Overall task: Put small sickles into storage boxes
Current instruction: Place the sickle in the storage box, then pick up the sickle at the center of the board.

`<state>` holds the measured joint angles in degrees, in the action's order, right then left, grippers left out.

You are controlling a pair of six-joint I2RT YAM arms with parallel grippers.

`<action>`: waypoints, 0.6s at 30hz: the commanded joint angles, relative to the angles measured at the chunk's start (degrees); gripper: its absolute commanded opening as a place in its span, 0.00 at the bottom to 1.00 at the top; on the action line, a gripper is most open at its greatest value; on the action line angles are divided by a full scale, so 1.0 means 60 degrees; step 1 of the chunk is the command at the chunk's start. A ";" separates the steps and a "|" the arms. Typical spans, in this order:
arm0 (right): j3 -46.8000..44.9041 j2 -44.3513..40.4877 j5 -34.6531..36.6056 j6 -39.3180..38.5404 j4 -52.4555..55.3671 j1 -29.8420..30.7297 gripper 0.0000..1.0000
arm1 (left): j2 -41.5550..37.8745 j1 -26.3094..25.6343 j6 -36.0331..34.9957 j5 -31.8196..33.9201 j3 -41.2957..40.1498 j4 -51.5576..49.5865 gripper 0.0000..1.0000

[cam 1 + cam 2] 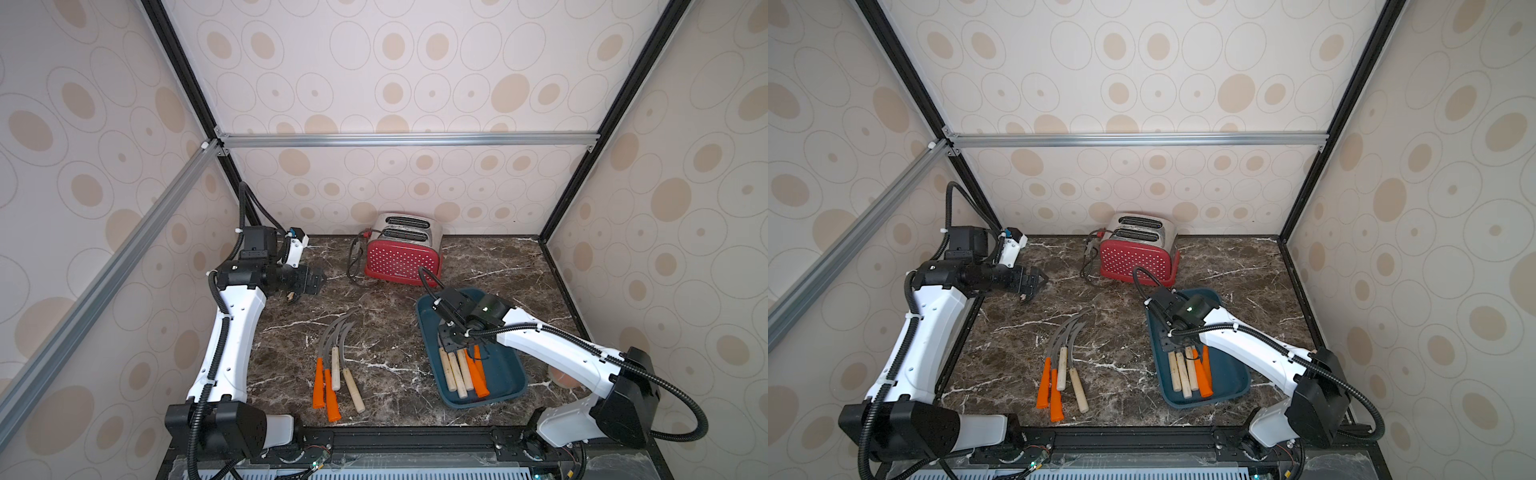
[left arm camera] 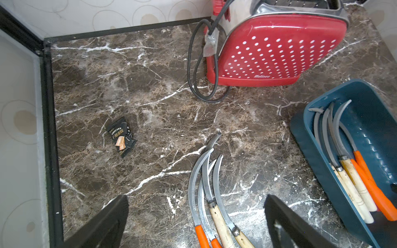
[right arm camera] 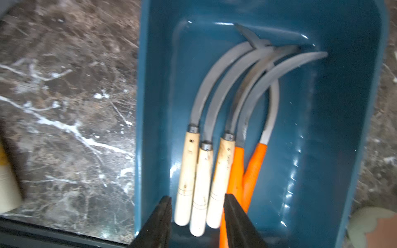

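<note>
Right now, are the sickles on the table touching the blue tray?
Apart. Both top views show bare marble between those sickles and the tray.

Bright, even light; R wrist view blurry.

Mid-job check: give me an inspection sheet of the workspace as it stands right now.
Surface: dark brown marble-pattern tabletop, white-veined.
Job's things: shallow teal-blue rectangular tray holds five curved-blade sickles, three wooden-handled, two orange-handled; four more sickles lie bunched on the tabletop.
Clutter: red white-dotted toaster; small black snack packet; pale rounded object half hidden behind the right arm.
Grippers: left gripper open, empty; right gripper over the tray's sickle handles, jaws apart, holding nothing.
Cables: toaster's black cord looped beside it.
Surroundings: beige oval-patterned walls, aluminium frame bars.
</note>
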<state>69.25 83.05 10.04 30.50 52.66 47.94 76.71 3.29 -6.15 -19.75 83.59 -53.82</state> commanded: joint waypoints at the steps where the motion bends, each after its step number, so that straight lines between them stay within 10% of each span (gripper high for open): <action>1: 0.0378 0.0629 -0.1001 -0.0104 -0.1077 0.0487 0.43 | 0.0192 0.0065 0.0422 0.0700 0.0064 0.0018 0.99; 18: 0.2471 0.4578 -0.2837 0.0722 -0.3464 0.3186 0.47 | 0.0909 0.0079 0.1815 0.2120 0.0802 0.0073 0.99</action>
<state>80.51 107.96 -4.78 33.43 33.95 65.58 81.56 3.36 2.76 -8.32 85.25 -53.19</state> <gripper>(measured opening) 0.469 0.992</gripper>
